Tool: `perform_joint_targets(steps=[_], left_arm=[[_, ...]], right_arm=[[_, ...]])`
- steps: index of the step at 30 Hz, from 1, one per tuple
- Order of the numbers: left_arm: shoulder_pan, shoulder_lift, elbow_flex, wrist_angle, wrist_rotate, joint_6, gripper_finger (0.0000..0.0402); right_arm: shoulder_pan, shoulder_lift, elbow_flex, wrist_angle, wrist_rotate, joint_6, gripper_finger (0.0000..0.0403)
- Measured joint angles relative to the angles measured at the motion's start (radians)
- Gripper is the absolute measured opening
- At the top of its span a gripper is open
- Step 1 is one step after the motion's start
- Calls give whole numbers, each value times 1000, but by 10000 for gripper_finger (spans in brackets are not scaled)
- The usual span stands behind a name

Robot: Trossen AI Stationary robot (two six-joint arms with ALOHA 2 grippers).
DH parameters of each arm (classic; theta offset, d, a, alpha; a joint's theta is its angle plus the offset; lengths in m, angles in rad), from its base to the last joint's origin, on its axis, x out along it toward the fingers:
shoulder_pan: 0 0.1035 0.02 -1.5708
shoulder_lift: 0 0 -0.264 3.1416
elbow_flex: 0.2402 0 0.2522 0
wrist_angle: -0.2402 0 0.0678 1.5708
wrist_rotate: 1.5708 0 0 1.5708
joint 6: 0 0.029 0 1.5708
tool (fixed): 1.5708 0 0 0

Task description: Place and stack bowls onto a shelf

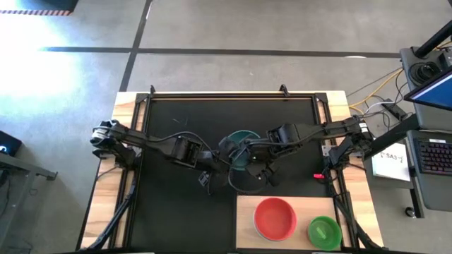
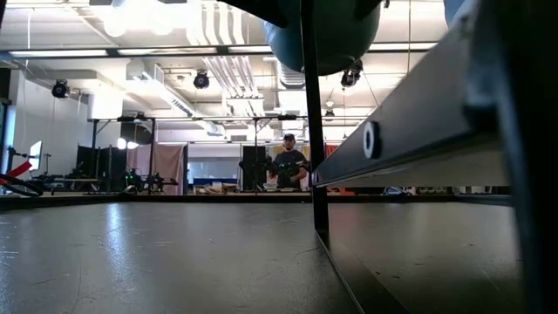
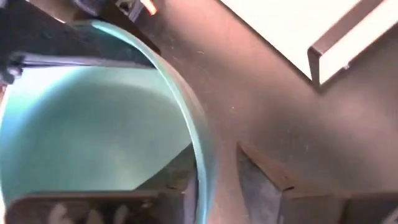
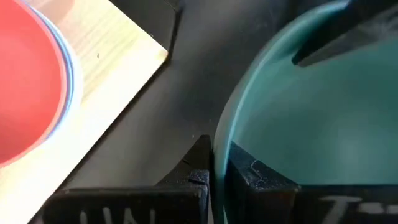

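The teal-green bowl [image 1: 242,147] hangs in the air over the middle of the black mat; the low view shows its underside [image 2: 324,39] well above the table. My right gripper [image 1: 257,164] is shut on the rim on the bowl's right side. My left gripper [image 1: 215,165] is open on the bowl's left side. In the left wrist view one left finger stands inside the rim [image 3: 204,168]. The other finger [image 3: 264,180] stands outside the rim with a gap to the wall. The light wooden shelf [image 1: 247,226] lies at the near right. My right gripper pinches the teal-green bowl's rim [image 4: 220,155] between its two fingers, one finger [image 4: 252,174] inside the bowl and one [image 4: 196,165] outside against the wall. The bowl is lifted clear of the mat.
A red bowl [image 1: 275,217] sits on the shelf, nested in a periwinkle one whose rim [image 4: 69,71] shows around it. A green bowl [image 1: 325,231] stands to its right. The shelf is raised on a dark leg [image 2: 312,131]. Black mat [image 1: 169,212] lies to its left.
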Motion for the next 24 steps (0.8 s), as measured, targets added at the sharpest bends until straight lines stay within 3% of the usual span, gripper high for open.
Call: perform_joint_targets(steps=[7,14,24], left_arm=[[2,0,0,61,-57,-189,136],[14,0,0,99,-159,-286,153],[49,0,0,51,-551,-473,153]], right_arm=[[-48,0,1,-50,-10,63,9],[-115,0,1,-101,-13,172,9],[-142,-20,0,-227,-17,392,9]])
